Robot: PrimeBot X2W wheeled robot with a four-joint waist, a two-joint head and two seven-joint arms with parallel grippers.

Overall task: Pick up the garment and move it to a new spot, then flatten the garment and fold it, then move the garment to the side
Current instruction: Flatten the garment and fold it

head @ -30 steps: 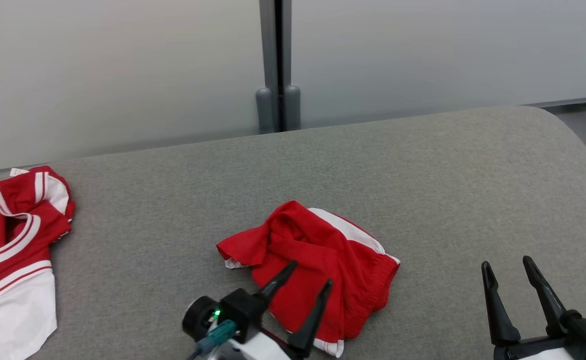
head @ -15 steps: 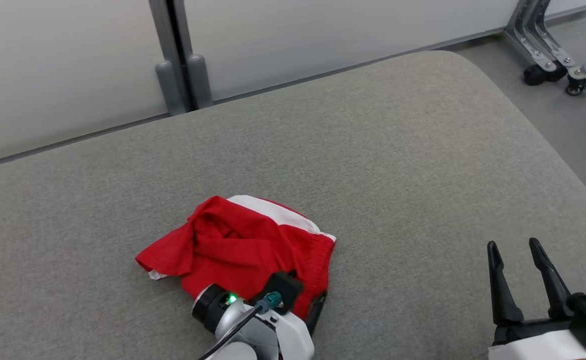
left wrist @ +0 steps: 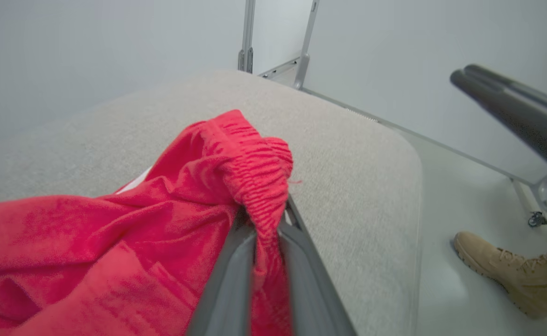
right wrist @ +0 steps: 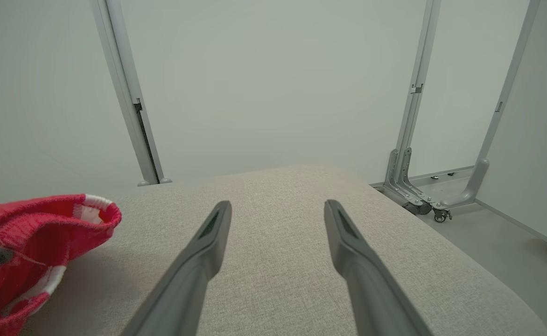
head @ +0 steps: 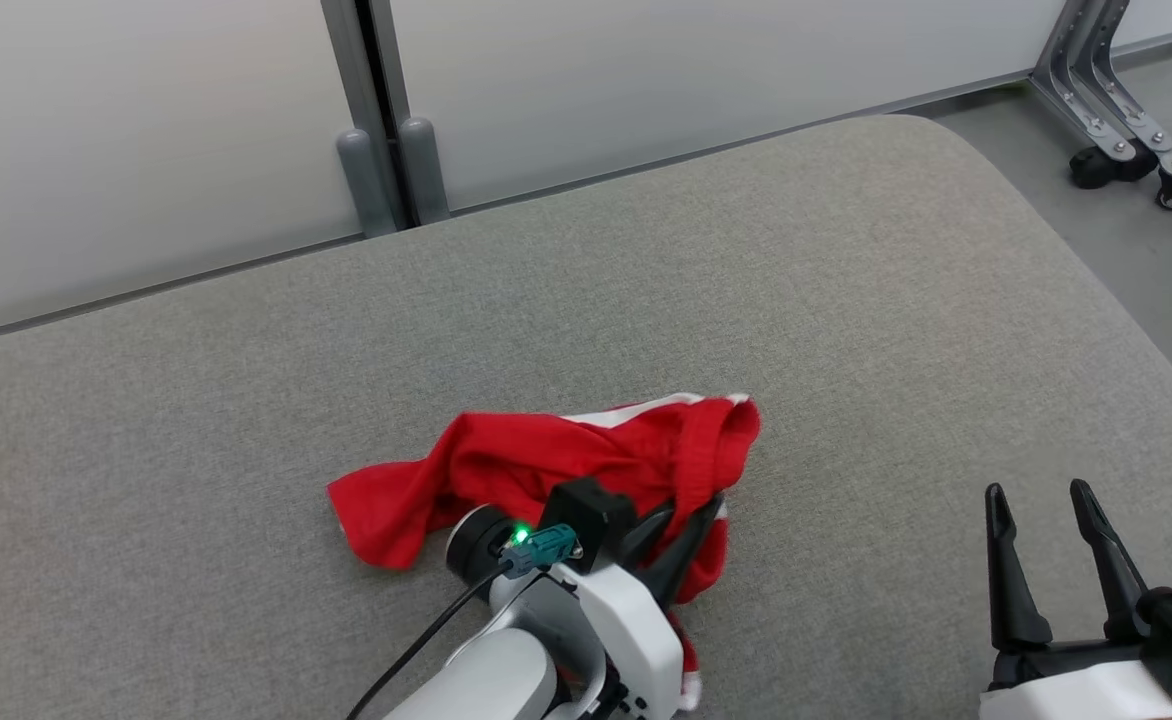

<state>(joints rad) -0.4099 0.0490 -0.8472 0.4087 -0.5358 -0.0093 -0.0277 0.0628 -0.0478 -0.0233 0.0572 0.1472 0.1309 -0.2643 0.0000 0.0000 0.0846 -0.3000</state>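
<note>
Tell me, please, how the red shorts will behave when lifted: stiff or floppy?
Probably floppy: the red shorts lie crumpled in soft folds, so they would likely hang limp. Probably light, being thin cloth. Slipping seems unlikely: the left claw pinches the thick gathered waistband.

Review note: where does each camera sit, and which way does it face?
Head view: on the head, looking forward and down at the red garment on the grey cushion; left pincer and right pincer show low.
Left wrist view: on the left wrist, looking along its fingers shut on the waistband.
Right wrist view: along its open fingers, across the cushion.
All share the garment.
</note>
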